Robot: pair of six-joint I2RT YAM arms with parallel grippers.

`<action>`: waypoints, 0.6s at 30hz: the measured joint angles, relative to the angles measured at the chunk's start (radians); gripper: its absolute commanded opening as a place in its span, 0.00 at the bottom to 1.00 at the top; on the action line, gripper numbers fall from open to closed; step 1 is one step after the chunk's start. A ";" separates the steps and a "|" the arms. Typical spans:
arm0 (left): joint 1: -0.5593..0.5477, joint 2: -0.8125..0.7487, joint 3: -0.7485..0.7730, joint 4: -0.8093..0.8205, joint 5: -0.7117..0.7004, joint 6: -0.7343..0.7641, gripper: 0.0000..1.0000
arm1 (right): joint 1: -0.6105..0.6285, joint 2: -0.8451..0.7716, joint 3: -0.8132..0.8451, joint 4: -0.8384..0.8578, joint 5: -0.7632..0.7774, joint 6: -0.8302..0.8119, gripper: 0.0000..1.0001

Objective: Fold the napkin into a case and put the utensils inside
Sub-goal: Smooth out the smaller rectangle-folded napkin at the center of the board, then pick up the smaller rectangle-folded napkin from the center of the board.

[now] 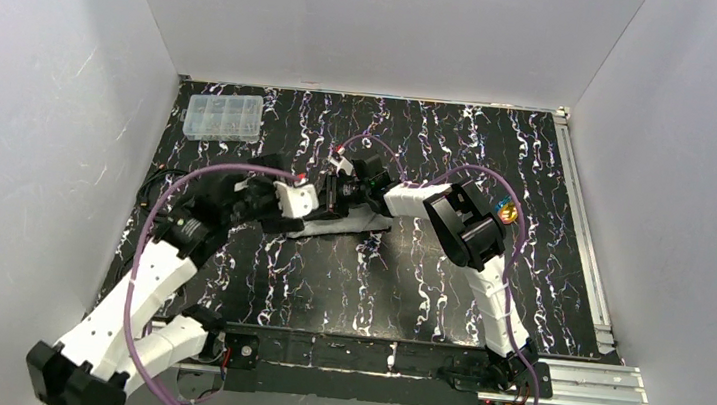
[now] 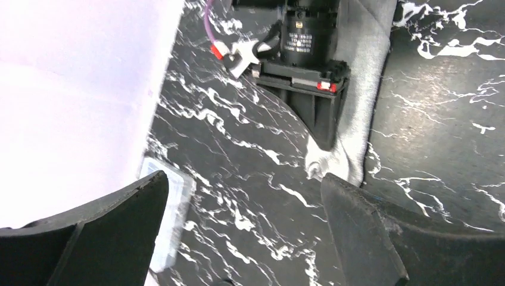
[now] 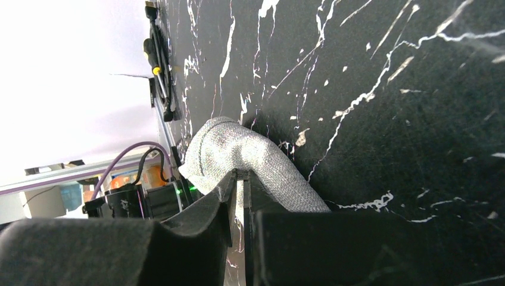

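Right gripper (image 3: 241,179) pinches a fold of the grey napkin (image 3: 238,146); left gripper (image 2: 244,185) gapes open beside it; clear box (image 1: 224,116) far left.

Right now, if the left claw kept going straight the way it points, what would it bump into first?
Probably the marbled tabletop seen between the open fingers of the left gripper. The napkin, pinched by the right gripper, lies just beside that line; depth is unclear.
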 measured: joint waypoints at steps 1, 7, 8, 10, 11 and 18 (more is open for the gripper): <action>0.001 -0.038 -0.023 0.030 0.005 0.011 0.98 | 0.000 0.000 0.002 -0.002 0.000 -0.002 0.19; 0.032 -0.027 -0.258 0.103 0.142 0.222 0.91 | 0.000 0.000 0.003 -0.005 -0.001 -0.002 0.19; 0.041 -0.001 -0.299 0.116 0.163 0.262 0.89 | 0.000 0.000 0.003 -0.005 -0.001 -0.002 0.19; 0.057 0.044 -0.368 0.152 0.195 0.342 0.88 | 0.000 0.000 0.003 -0.003 -0.003 0.000 0.19; 0.064 0.067 -0.386 0.167 0.209 0.381 0.88 | 0.000 0.000 0.003 -0.002 -0.004 0.002 0.19; 0.131 0.226 -0.351 0.216 0.282 0.602 0.86 | 0.000 0.000 0.003 0.003 -0.008 0.012 0.19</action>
